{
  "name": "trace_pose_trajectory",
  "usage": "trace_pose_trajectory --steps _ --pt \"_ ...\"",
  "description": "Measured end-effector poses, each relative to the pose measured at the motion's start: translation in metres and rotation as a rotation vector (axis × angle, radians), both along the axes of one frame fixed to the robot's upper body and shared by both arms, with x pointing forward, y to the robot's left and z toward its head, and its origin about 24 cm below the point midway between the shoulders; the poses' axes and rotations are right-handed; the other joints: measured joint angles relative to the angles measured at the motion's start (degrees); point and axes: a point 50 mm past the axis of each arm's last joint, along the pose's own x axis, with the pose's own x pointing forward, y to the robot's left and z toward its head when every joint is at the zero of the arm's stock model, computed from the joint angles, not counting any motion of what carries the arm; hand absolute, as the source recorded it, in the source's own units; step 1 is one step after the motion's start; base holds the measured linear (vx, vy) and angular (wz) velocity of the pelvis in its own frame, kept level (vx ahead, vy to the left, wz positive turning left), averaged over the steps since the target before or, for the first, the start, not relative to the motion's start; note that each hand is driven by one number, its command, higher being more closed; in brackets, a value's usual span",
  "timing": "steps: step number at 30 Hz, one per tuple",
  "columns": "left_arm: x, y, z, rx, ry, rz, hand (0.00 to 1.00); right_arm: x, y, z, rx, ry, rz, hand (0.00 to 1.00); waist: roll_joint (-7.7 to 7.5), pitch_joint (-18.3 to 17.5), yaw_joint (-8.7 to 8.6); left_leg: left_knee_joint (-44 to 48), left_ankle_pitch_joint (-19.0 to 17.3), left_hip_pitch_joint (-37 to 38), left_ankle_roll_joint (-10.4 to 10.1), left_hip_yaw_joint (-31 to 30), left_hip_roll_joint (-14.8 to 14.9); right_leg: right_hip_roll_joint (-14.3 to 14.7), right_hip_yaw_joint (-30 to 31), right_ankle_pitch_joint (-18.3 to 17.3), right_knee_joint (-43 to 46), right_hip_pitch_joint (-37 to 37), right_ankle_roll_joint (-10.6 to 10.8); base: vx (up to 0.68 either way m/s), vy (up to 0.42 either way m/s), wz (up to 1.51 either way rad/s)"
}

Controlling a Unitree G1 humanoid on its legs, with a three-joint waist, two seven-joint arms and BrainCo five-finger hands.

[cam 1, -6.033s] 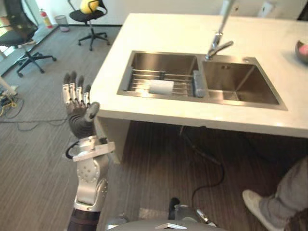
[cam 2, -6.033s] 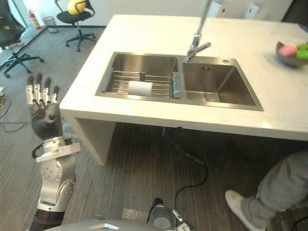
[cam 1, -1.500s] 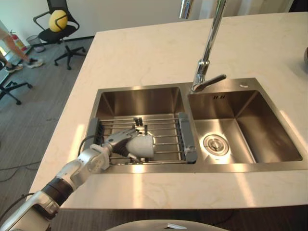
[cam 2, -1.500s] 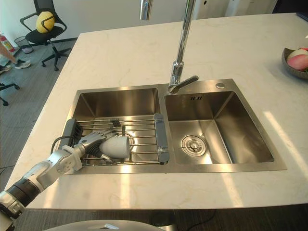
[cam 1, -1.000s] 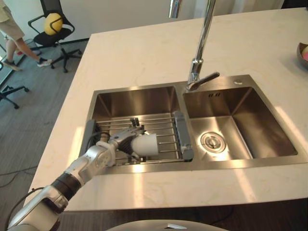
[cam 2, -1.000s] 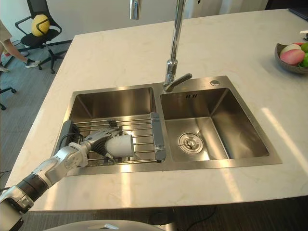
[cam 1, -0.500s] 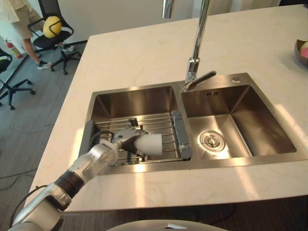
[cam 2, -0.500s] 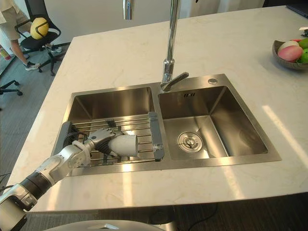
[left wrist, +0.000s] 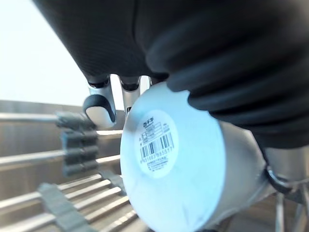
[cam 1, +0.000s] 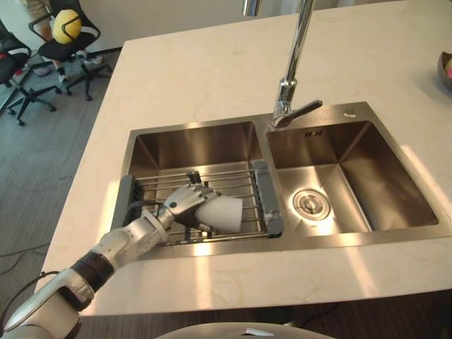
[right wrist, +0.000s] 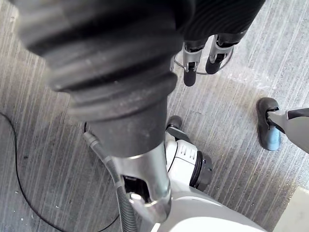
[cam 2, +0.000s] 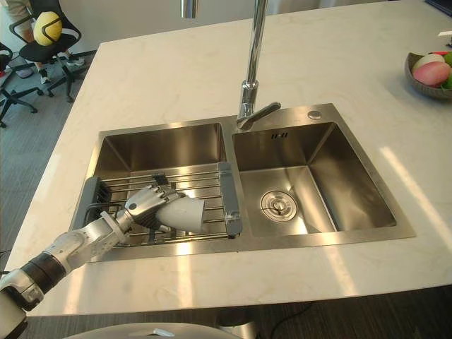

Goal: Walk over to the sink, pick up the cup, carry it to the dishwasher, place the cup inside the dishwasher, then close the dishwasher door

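A white cup lies on its side on the wire rack in the left basin of the steel sink. Its mouth points towards the divider between the basins. My left hand reaches in from the near left, with fingers curled over the cup's base end. In the left wrist view the cup's labelled bottom sits right against the palm, and the fingers wrap past it above the rack's bars. My right hand hangs over the floor with straight fingers and holds nothing.
A tall faucet rises behind the divider, and the right basin has a drain. A fruit bowl stands at the counter's far right. Office chairs stand beyond the counter's left end. A person's shoe is on the floor nearby.
My left hand's fingers have closed round the cup, which has shifted slightly towards the divider. Six seconds ago I stood back from the counter; the camera has moved since.
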Motion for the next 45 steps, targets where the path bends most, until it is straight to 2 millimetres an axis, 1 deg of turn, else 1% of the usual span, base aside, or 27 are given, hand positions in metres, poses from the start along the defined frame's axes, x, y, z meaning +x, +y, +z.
trace_pose_trajectory --steps 2,3,4,5,6,8,10,13,15,17,20,22,23,25,26,27,29,31,32,35,38,40,42,43,44,45 --pt "0.006 0.012 0.021 -0.101 -0.139 0.045 1.0 0.001 -0.001 0.0 -0.002 0.005 0.024 0.0 -0.17 0.1 0.49 0.01 0.34 0.03 0.24 -1.77 -0.14 -0.58 -1.64 -0.18 -0.05 1.03 0.11 0.01 -0.009 0.35" --pt "0.007 0.014 0.028 -0.128 -0.179 0.049 1.0 0.001 -0.001 0.0 -0.002 0.006 0.026 0.0 -0.27 0.09 0.77 0.01 0.4 0.05 0.27 -2.21 -0.16 -0.64 -2.01 -0.21 -0.03 1.22 0.11 0.01 -0.021 0.39" --pt "0.005 0.017 0.042 -0.186 -0.26 0.044 1.0 0.0 -0.002 0.0 -0.003 0.01 0.025 0.0 -0.53 0.14 1.44 0.02 0.58 0.02 0.31 -2.92 -0.17 -0.84 -2.64 -0.22 -0.09 1.59 0.1 -0.01 -0.017 0.28" --pt "0.004 0.018 0.057 -0.239 -0.338 0.026 1.0 -0.001 -0.002 0.0 -0.004 0.015 0.024 0.0 -0.9 0.34 2.16 0.02 0.71 0.06 0.33 -3.35 -0.17 -0.98 -3.03 -0.23 -0.13 2.0 0.08 -0.01 -0.012 0.25" --pt "0.002 0.019 0.063 -0.265 -0.373 0.02 1.0 -0.002 -0.002 0.0 -0.003 0.017 0.024 0.0 -1.07 0.3 2.48 0.02 0.8 0.0 0.35 -3.62 -0.17 -1.07 -3.27 -0.24 -0.14 2.12 0.07 -0.02 -0.012 0.27" --pt "-0.002 0.018 0.081 -0.351 -0.484 -0.003 1.0 -0.001 -0.002 0.0 -0.007 0.02 0.044 0.0 -1.75 0.24 3.16 -0.01 1.17 -0.08 0.47 -4.86 -0.2 -1.49 -4.5 -0.3 -0.39 3.23 0.06 -0.03 -0.012 0.29" --pt "-0.007 0.021 0.091 -0.401 -0.546 -0.008 1.0 0.0 -0.002 0.0 -0.012 0.025 0.054 0.0 -2.23 0.11 3.69 -0.01 1.25 -0.23 0.51 -5.42 -0.23 -1.52 -4.76 -0.29 -0.5 3.54 0.06 -0.05 -0.013 0.1" --pt "-0.01 0.027 0.102 -0.472 -0.605 0.016 1.0 0.0 0.0 0.0 -0.01 0.027 0.062 0.0 -2.91 -0.33 3.79 -0.06 1.53 -0.43 0.57 -6.33 -0.21 -1.67 -5.67 -0.29 -1.12 4.13 0.06 -0.04 -0.012 0.16" --pt "-0.011 0.034 0.114 -0.573 -0.639 0.059 1.0 -0.001 0.001 -0.001 -0.01 0.029 0.064 0.0 -3.37 -0.61 3.83 -0.04 1.75 -0.67 0.55 -7.62 -0.13 -1.65 -6.67 -0.19 -1.72 5.05 0.09 -0.02 -0.013 0.22" --pt "-0.014 0.036 0.117 -0.677 -0.635 0.091 1.0 -0.002 0.001 -0.001 -0.015 0.032 0.057 0.0 -3.43 -1.04 3.98 -0.04 1.77 -0.95 0.56 -8.01 -0.09 -1.66 -7.16 -0.14 -1.84 5.16 0.11 0.01 -0.005 0.16" --pt "-0.026 0.034 0.117 -1.031 -0.556 0.163 1.0 -0.013 0.005 -0.003 -0.01 0.064 0.033 0.0 -4.14 -1.88 5.54 0.01 1.77 -1.02 0.53 -9.02 -0.04 -1.62 -7.7 -0.15 -1.92 5.93 0.05 0.04 0.005 0.15" --pt "-0.029 0.032 0.111 -1.195 -0.492 0.216 1.0 -0.015 0.009 -0.004 -0.003 0.072 0.014 0.0 -4.69 -2.25 6.42 0.07 1.75 -0.92 0.53 -9.37 -0.04 -1.61 -7.81 -0.16 -2.13 6.4 0.04 0.02 0.003 0.15" --pt "-0.032 0.034 0.106 -1.289 -0.458 0.259 1.0 -0.017 0.01 -0.004 -0.007 0.081 0.019 0.0 -5.1 -2.43 6.59 0.13 1.73 -0.87 0.56 -9.81 -0.06 -1.62 -7.93 -0.17 -2.33 6.84 0.03 0.0 0.004 0.16" --pt "-0.034 0.037 0.099 -1.419 -0.406 0.317 1.0 -0.018 0.014 -0.005 -0.003 0.09 0.013 0.0 -5.79 -2.8 6.7 0.42 1.6 -0.84 0.6 -10.48 -0.07 -1.66 -8.09 -0.22 -2.53 7.45 -0.02 -0.01 0.0 0.16" --pt "-0.035 0.039 0.094 -1.514 -0.363 0.345 1.0 -0.019 0.015 -0.005 -0.007 0.102 0.009 0.0 -6.17 -3.01 7.06 0.81 1.46 -0.83 0.6 -10.73 -0.04 -1.68 -8.21 -0.27 -2.58 7.82 -0.05 -0.02 -0.004 0.1" --pt "-0.035 0.039 0.092 -1.557 -0.338 0.355 1.0 -0.019 0.015 -0.005 -0.007 0.107 0.01 0.0 -6.33 -3.11 7.16 1.05 1.35 -0.84 0.62 -10.86 -0.02 -1.69 -8.34 -0.29 -2.62 8.03 -0.06 -0.04 -0.008 0.08" --pt "-0.035 0.039 0.087 -1.684 -0.263 0.36 1.0 -0.022 0.015 -0.005 -0.019 0.132 0.038 0.0 -6.72 -3.38 7.92 1.4 0.95 -0.83 0.58 -11.05 0.04 -1.75 -8.44 -0.51 -2.56 8.43 -0.27 -0.05 -0.011 0.05" --pt "-0.038 0.037 0.089 -1.748 -0.239 0.337 1.0 -0.022 0.015 -0.005 -0.022 0.139 0.04 0.0 -6.88 -3.32 8.08 2.0 0.71 -0.85 0.58 -11.74 0.03 -1.95 -8.98 -0.93 -2.42 9.09 -0.44 -0.04 -0.014 0.13" --pt "-0.042 0.038 0.091 -1.766 -0.248 0.329 1.0 -0.022 0.015 -0.005 -0.026 0.15 0.044 0.0 -7.0 -3.52 8.09 2.21 0.61 -0.74 0.56 -11.85 0.03 -2.1 -9.0 -1.22 -1.93 9.13 -0.36 -0.03 -0.015 0.13" --pt "-0.046 0.041 0.092 -1.787 -0.271 0.34 1.0 -0.023 0.016 -0.005 -0.032 0.172 0.082 0.0 -7.16 -3.61 8.54 2.35 0.61 -0.55 0.55 -12.14 -0.06 -2.45 -9.18 -1.45 -0.94 9.13 -0.16 -0.02 -0.016 0.06" --pt "-0.052 0.054 0.087 -1.784 -0.312 0.406 1.0 -0.023 0.016 -0.006 -0.022 0.202 0.098 0.0 -7.46 -3.57 9.42 2.47 0.57 -0.09 0.51 -12.62 0.01 -2.47 -9.27 -1.51 -0.61 9.84 -0.15 -0.01 -0.012 0.08" --pt "-0.056 0.067 0.086 -1.776 -0.361 0.465 1.0 -0.023 0.018 -0.006 -0.007 0.211 0.1 0.0 -8.03 -3.44 9.77 3.05 -0.09 -0.24 0.49 -14.61 0.01 -2.48 -8.74 -1.89 -0.44 10.99 -0.39 -0.03 -0.024 0.4" --pt "-0.06 0.077 0.086 -1.77 -0.4 0.499 1.0 -0.024 0.019 -0.006 -0.004 0.215 0.104 0.0 -8.51 -3.74 10.06 3.38 -0.07 -1.02 0.49 -16.63 -0.19 -2.48 -7.25 -2.93 0.06 11.0 -0.43 -0.02 -0.03 0.51" --pt "-0.063 0.084 0.086 -1.768 -0.436 0.524 1.0 -0.026 0.021 -0.007 0.0 0.234 0.107 0.0 -9.09 -3.97 10.41 3.64 0.01 -1.65 0.44 -18.0 -0.37 -2.4 -7.17 -3.23 0.04 11.19 0.0 -0.01 -0.062 0.51" --pt "-0.068 0.091 0.086 -1.762 -0.473 0.555 1.0 -0.028 0.024 -0.007 0.005 0.256 0.154 0.0 -9.62 -4.34 11.46 4.17 0.02 -2.68 0.36 -19.12 0.07 -1.94 -7.21 -3.22 -0.1 11.08 0.08 -0.01 -0.07 0.45" --pt "-0.069 0.094 0.086 -1.762 -0.487 0.566 1.0 -0.027 0.024 -0.007 0.003 0.257 0.172 0.0 -9.79 -4.47 11.82 4.29 0.11 -3.22 0.24 -19.63 0.22 -1.76 -7.07 -3.21 -0.09 10.93 0.1 -0.01 -0.073 0.45"
